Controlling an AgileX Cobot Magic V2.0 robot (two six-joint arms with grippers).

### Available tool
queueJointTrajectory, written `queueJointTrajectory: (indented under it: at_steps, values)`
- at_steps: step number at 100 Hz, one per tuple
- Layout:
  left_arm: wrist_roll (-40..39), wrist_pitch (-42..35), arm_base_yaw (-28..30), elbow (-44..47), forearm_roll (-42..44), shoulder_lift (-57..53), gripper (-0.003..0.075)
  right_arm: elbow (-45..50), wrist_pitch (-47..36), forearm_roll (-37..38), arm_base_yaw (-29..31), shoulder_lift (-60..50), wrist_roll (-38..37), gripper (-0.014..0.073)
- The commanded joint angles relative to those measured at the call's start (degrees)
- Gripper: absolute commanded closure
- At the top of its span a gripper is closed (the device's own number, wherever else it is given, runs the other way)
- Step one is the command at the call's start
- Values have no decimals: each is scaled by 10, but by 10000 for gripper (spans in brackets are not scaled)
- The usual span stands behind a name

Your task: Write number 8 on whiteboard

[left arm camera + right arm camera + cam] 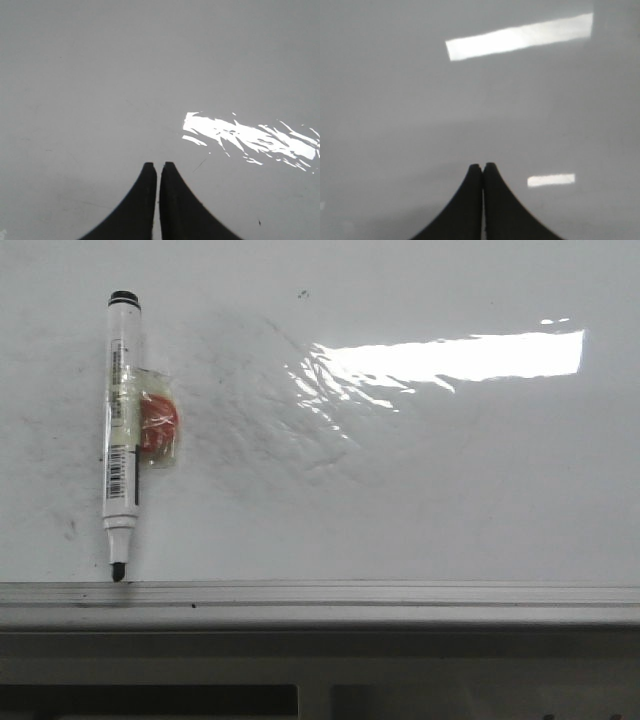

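Note:
The whiteboard (420,500) fills the front view, glossy white with faint grey smudges and a wrinkled patch of film. No number 8 shows on it. A white marker (122,435) with a black cap end lies on the board at the left, its bare black tip pointing toward the grey edge rail (320,602); a taped orange tag sticks to its side. Neither gripper appears in the front view. My left gripper (159,166) hangs shut over bare board. My right gripper (483,166) is shut too, with nothing between its fingers.
A bright lamp reflection (450,358) lies across the board's upper right over the wrinkled film. Below the rail, a grey frame with dark openings (150,700) runs along the front.

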State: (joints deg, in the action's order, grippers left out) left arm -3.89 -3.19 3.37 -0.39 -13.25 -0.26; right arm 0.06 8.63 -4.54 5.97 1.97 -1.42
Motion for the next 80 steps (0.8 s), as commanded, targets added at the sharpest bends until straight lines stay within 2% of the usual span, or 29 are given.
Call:
queueJointTrajectory:
  at_steps: [1,12,21,28,53,58,64,65,66,69,71,72,73,80]
  values:
    - [-3,-47,-4,4,-11,-12,741,-33,-35,-3,-9,29,-1,657]
    - [-3,-19,-4,-20,9,8,741,-60,-24,-3,-28,63,3,657]
    - [-2,64,-4,-65,86,39,741,-92,18,-3,-37,101,4,657]
    - [-2,107,-4,-101,112,69,741,-118,45,-3,-41,131,4,657]
    - [-2,113,-4,-158,110,160,731,-146,46,-3,-41,195,4,657]
    - [-2,114,-4,-160,110,175,688,-145,46,-3,-41,196,4,657]
    - [-2,102,-4,-160,109,193,552,-142,44,-3,-41,196,4,657]
    - [-2,100,-4,-160,110,195,552,-141,44,-3,-41,196,4,657]
    - [-2,95,-4,-160,110,199,498,-141,44,-3,-41,196,4,657]
    - [-2,81,-4,-160,106,206,443,-140,45,-3,-41,196,4,657]
    - [-2,68,-4,-160,104,212,370,-140,47,-3,-41,196,4,657]
    - [-2,64,-4,-160,103,213,370,-140,46,-3,-41,196,4,657]
    - [-3,55,-4,-160,98,217,319,-140,46,-3,-41,196,4,657]
    - [-3,5,-4,-159,54,237,209,-140,45,-3,-41,196,4,657]
